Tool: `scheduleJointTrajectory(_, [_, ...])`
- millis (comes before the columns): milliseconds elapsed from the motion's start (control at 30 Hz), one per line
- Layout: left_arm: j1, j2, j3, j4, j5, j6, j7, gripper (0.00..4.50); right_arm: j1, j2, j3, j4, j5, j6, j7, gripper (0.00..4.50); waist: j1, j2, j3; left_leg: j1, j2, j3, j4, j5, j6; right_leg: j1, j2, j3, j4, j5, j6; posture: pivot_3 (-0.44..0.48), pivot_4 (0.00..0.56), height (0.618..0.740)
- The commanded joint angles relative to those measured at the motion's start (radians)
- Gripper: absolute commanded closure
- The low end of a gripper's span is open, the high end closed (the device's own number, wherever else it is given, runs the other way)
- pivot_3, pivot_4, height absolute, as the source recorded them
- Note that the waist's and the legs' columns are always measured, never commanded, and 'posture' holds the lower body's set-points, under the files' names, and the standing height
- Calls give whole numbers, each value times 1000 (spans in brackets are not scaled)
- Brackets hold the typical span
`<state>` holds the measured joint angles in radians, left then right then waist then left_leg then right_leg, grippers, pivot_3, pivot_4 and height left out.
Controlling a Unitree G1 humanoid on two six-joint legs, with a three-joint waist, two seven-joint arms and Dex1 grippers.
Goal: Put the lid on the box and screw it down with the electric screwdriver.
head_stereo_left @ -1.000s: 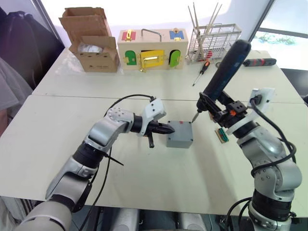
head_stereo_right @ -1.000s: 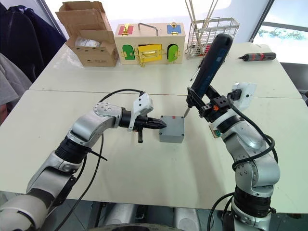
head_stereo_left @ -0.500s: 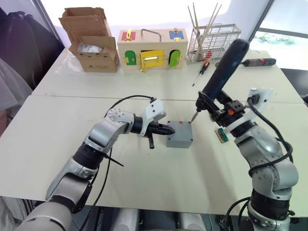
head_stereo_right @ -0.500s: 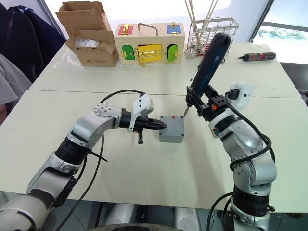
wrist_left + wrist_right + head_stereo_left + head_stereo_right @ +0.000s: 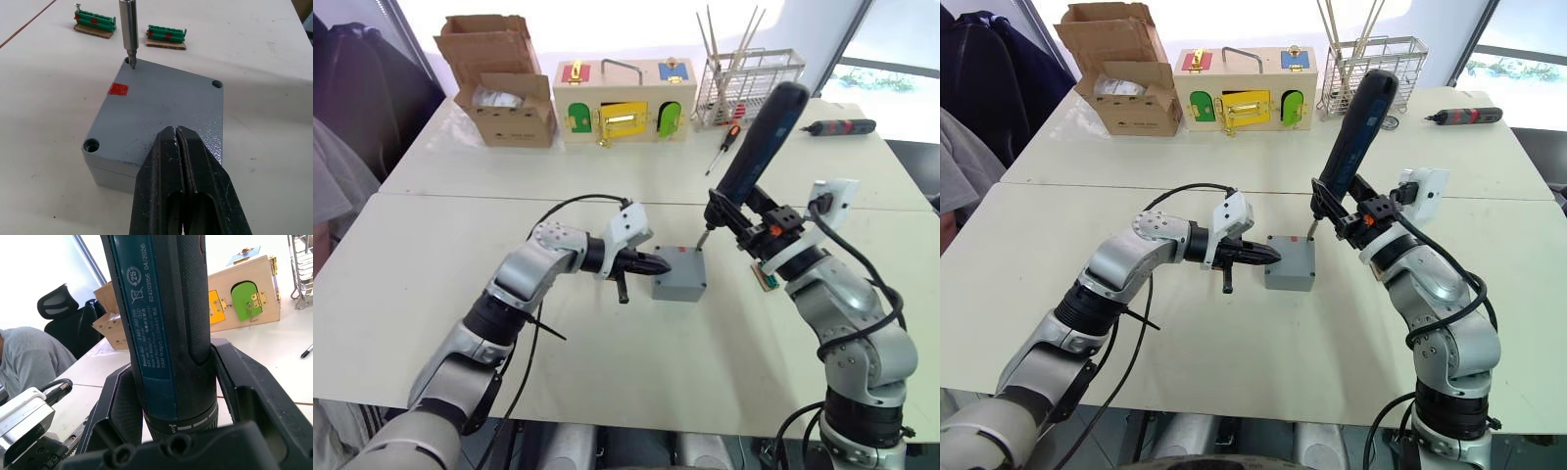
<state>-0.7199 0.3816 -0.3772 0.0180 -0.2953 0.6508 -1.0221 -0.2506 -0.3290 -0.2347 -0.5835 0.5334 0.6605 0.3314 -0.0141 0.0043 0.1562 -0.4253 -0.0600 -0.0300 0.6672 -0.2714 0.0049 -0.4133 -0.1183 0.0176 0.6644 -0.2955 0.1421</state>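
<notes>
The grey box (image 5: 678, 285) sits mid-table with the lid (image 5: 161, 105) seated on top; the lid carries a red mark and corner screw holes. My left gripper (image 5: 176, 131) is shut, its tips resting on the lid's near edge, and nothing is between the fingers. My right gripper (image 5: 759, 230) is shut on the electric screwdriver (image 5: 760, 137), a dark blue-black tool tilted up to the right. Its metal bit (image 5: 129, 27) points down with its tip at the edge of the lid's corner hole farthest from my left gripper. The right wrist view shows the screwdriver's body (image 5: 161, 323) between the black fingers (image 5: 124, 404).
Two green terminal blocks (image 5: 95, 22) lie just beyond the box. At the back stand a cardboard box (image 5: 499, 83), a wooden box with coloured doors (image 5: 622, 98) and a wire rack (image 5: 749, 83). A hand screwdriver (image 5: 722, 147) and a dark driver (image 5: 837, 126) lie back right. A person (image 5: 29, 362) sits at the left.
My right arm has shifted a little to the left with the electric screwdriver, bringing the bit onto the lid's corner. The left gripper and the box have stayed put.
</notes>
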Motion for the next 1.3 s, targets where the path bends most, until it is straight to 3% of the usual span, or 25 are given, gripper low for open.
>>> scheduleJointTrajectory(33, [7,-4,8,-14,1,1,3,4500,3,-12,0,-15,-12,-61,4,2624,0,0,0,0,0,0,0,0,0,0,0,0,0,0,0,0,150,739])
scheduleJointTrajectory(633, [20,-4,11,-33,-2,10,12,4500,5,-43,24,20,-22,-94,6,2624,0,0,0,1,0,0,0,0,0,1,0,0,0,0,0,0,150,739])
scheduleJointTrajectory(767, [23,-1,-1,-30,10,10,16,4500,32,-61,86,17,-37,-90,49,2624,0,0,0,1,0,0,0,0,0,2,0,0,-1,0,0,0,150,739])
scheduleJointTrajectory(1133, [44,-15,-2,-22,32,19,54,4500,106,-54,186,65,-106,-153,75,2624,0,-3,-2,13,0,0,-2,-2,2,12,0,0,-2,0,0,0,150,739])
scheduleJointTrajectory(1300, [66,-6,-12,-52,31,34,51,4500,140,-36,216,90,-122,-179,83,2624,-2,-8,-9,20,3,0,-4,-5,9,22,4,0,-14,0,0,0,150,739])
